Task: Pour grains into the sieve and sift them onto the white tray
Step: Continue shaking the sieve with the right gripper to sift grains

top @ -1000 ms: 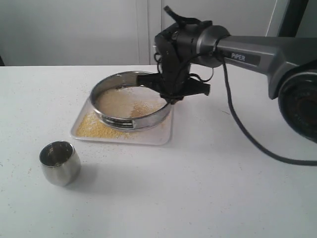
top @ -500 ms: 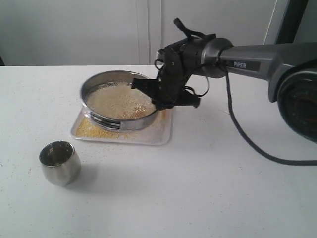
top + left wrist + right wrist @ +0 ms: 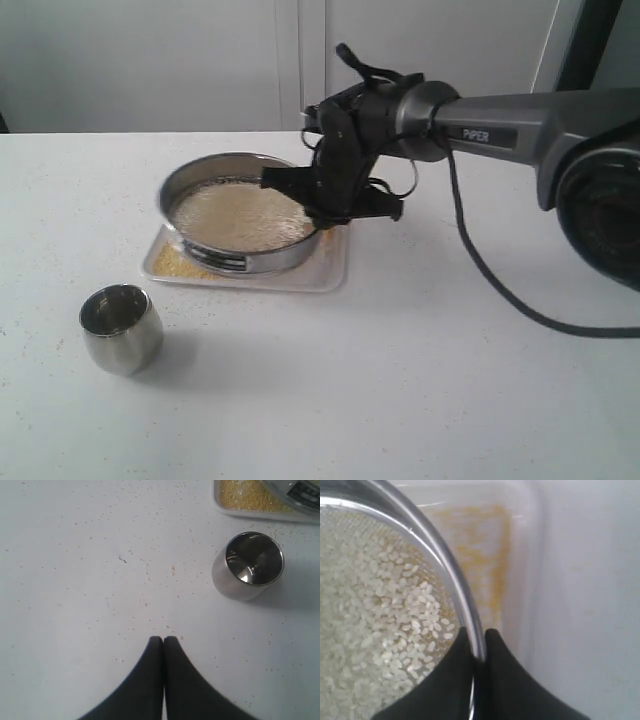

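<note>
While your right claw [image 3: 476, 639] is clamping sieve [image 3: 262, 262] rim, cup [image 3: 121, 328]: standing empty, apart.
Sieve: holding whitish grains [image 3: 240, 215] over tray [image 3: 330, 270], itself carrying yellow ones.
Left claw [image 3: 163, 641]: pressing together, empty.

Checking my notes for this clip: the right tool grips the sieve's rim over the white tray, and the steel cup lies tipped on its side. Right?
No: the steel cup stands upright, as the left wrist view shows. The right tool does grip the sieve by its rim over the white tray.
</note>
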Controlling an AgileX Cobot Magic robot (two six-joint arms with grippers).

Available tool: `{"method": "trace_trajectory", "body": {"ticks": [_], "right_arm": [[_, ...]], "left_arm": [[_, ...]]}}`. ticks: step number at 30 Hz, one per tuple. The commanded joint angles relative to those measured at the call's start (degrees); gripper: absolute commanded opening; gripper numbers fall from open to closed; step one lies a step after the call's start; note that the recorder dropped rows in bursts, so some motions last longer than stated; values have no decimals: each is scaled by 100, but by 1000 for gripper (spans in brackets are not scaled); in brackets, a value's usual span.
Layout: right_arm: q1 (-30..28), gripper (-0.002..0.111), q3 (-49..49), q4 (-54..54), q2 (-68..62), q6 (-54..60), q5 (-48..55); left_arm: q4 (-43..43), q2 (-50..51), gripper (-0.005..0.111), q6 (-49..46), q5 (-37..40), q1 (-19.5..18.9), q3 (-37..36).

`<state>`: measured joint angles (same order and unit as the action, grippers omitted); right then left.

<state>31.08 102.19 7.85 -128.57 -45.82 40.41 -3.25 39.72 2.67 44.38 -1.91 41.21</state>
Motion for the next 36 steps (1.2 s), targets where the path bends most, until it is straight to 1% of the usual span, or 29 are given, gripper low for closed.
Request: {"method": "trace_trajectory", "body": {"ticks": [1, 3, 4, 6, 8, 9, 11, 12, 14, 16, 18, 20, 21, 22, 24, 25, 26, 27, 28, 29, 30, 31, 32, 34, 36], "right_arm": [[12, 0, 30, 124, 136, -269, -321], [274, 0, 30, 186, 136, -102, -850], [313, 0, 30, 286, 158, -102, -917], [258, 0, 30, 687, 185, -369, -682], [59, 0, 30, 1087, 211, -594, -151], [-36, 0, 30, 1118, 211, -734, 122], [-83, 0, 30, 910, 211, -853, 247], [-55, 0, 30, 717, 211, -842, 72], [142, 0, 30, 355, 211, -743, -617], [364, 0, 44, 487, 211, -510, -1117], [389, 0, 70, 759, 237, -498, -827], [263, 0, 59, 1288, 251, -626, -123], [70, 0, 59, 1656, 264, -1186, 725], [20, 0, 59, 1612, 264, -1407, 899], [82, 0, 59, 1004, 264, -1342, 267], [323, 0, 59, 739, 253, -1058, -638], [406, 0, 59, 772, 253, -949, -893], [483, 0, 59, 1114, 265, -981, -947], [457, 0, 69, 1303, 265, -1046, -741], [277, 0, 69, 1563, 287, -1365, -63], [79, 0, 57, 1498, 287, -1676, 465], [34, 0, 57, 1359, 287, -1725, 510], [82, 0, 57, 1056, 287, -1663, 217], [228, 0, 57, 783, 273, -1426, -402], [432, 0, 57, 788, 273, -1206, -799]], "left_arm": [[-49, -31, 0, 2, 17, -18, 9], [-49, -31, 0, 2, 17, -18, 9], [-49, -31, 0, 2, 17, -18, 9], [-49, -31, 0, 2, 17, -18, 9], [-49, -31, 0, 2, 17, -18, 9], [-49, -31, 0, 2, 17, -18, 9], [-49, -31, 0, 2, 17, -18, 9], [-49, -31, 0, 2, 17, -18, 9], [-49, -31, 0, 2, 17, -18, 9], [-49, -31, 0, 2, 17, -18, 9], [-49, -31, 0, 2, 17, -18, 9], [-49, -31, 0, 2, 17, -18, 9], [-49, -31, 0, 2, 17, -18, 9], [-49, -31, 0, 2, 17, -18, 9], [-49, -31, 0, 2, 17, -18, 9], [-49, -31, 0, 2, 17, -18, 9], [-49, -31, 0, 2, 17, -18, 9], [-49, -31, 0, 2, 17, -18, 9], [-49, -31, 0, 2, 17, -18, 9], [-49, -31, 0, 2, 17, -18, 9], [-49, -31, 0, 2, 17, -18, 9], [-49, -31, 0, 2, 17, -18, 9], [-49, -31, 0, 2, 17, -18, 9], [-49, -31, 0, 2, 17, -18, 9], [-49, -31, 0, 2, 17, -18, 9]]}}
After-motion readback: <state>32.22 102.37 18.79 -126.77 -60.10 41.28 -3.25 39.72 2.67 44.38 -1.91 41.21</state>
